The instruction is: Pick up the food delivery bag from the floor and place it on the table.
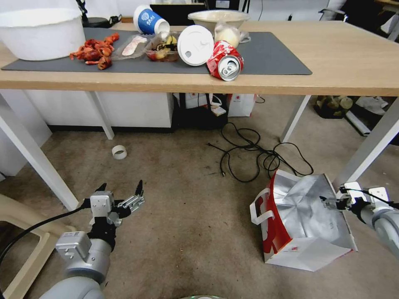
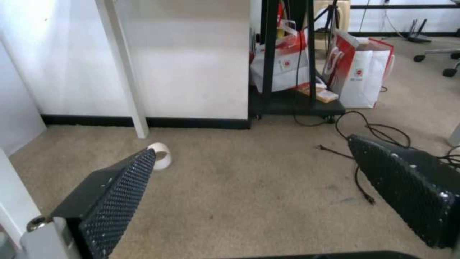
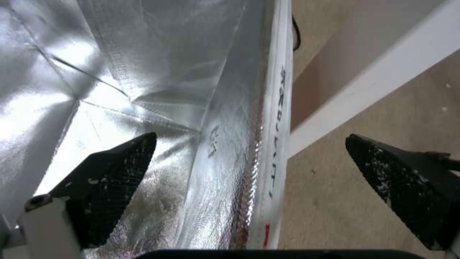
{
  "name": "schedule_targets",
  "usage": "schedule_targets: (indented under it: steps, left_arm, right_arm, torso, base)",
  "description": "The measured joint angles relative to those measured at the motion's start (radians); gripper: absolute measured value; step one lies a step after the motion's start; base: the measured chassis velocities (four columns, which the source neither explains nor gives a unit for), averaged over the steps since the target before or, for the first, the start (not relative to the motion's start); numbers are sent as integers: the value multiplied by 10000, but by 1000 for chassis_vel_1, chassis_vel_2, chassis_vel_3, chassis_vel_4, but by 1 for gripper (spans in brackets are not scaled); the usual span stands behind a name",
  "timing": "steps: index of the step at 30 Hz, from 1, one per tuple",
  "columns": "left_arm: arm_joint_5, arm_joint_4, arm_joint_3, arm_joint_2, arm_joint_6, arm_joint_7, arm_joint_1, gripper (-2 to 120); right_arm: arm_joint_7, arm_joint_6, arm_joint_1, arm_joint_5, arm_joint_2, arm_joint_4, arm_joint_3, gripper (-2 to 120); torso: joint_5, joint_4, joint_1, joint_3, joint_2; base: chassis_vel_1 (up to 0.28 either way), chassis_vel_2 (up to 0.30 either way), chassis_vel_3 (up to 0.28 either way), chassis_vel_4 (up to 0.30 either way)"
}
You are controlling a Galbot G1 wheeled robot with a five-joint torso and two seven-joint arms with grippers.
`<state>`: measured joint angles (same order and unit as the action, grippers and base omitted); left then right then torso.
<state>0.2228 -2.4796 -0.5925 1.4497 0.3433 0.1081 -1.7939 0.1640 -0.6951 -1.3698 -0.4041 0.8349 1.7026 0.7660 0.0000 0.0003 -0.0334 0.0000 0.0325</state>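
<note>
The food delivery bag [image 1: 299,220] stands open on the floor [image 1: 178,195] at the right, with a red side panel, white handles and silver foil lining [image 3: 143,72]. My right gripper [image 1: 332,203] is at the bag's right rim [image 3: 275,108]. It [image 3: 249,138] is open and straddles that rim, one finger inside against the foil and the other outside over the carpet. My left gripper [image 1: 120,187] hangs open and empty over bare carpet at the left [image 2: 251,144]. The table [image 1: 332,54] with its dark grey mat stretches across the top of the head view.
A white table leg [image 1: 370,145] slants down just beside the bag and my right gripper. A tangled black cable [image 1: 253,153] lies behind the bag, and a tape roll [image 1: 119,152] sits near the left. Smaller white bags [image 1: 239,104] stand under the table. Food, a can and bowls crowd the mat.
</note>
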Motion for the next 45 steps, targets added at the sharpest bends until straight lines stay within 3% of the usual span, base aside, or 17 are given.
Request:
schedule_targets:
  steps: [6, 8, 10, 13, 17, 32, 39, 45]
  left_arm:
    - [0, -13, -10, -1, -1, 17, -7, 100]
    - [0, -29, -20, 2, -13, 35, -12, 100]
    - [0, -33, -22, 2, -15, 40, -12, 100]
    - [17, -83, -29, 4, -54, 106, -14, 100]
    - [35, -102, -33, 3, -76, 160, -29, 100]
    - [144, -180, -99, -70, -264, 250, -46, 100]
    - [157, -197, -109, -83, -264, 283, -85, 100]
    - [244, -200, -199, -121, -257, 347, -110, 100]
  right_arm:
    - [6, 0, 48, 93, 33, -185, -66, 100]
    - [16, 40, 16, 131, 81, -292, -71, 85]
    - [20, 56, 1, 132, 91, -300, -71, 84]
    - [48, 122, -80, 123, 185, -309, -60, 68]
    - [49, 132, -120, 103, 223, -308, -46, 59]
    - [48, 263, -248, -160, 268, -130, 30, 1]
    - [166, 496, -364, -249, 287, 8, 83, 0]
    - [1337, 1650, -706, -877, 154, 987, 153, 0]
  torso:
    - [0, -1, 0, 0, 1]
    - [0, -1, 0, 0, 1]
    - [0, -1, 0, 0, 1]
    - [0, -1, 0, 0, 2]
    - [0, -1, 0, 0, 2]
    - [0, -1, 0, 0, 2]
    - [1, -2, 0, 0, 2]
    - [1, -2, 0, -1, 3]
  base:
    - [0, 0, 0, 0]
    - [0, 0, 0, 0]
    - [0, 0, 0, 0]
    - [0, 0, 0, 0]
    - [0, 0, 0, 0]
    - [0, 0, 0, 0]
    - [0, 0, 0, 0]
    - [0, 0, 0, 0]
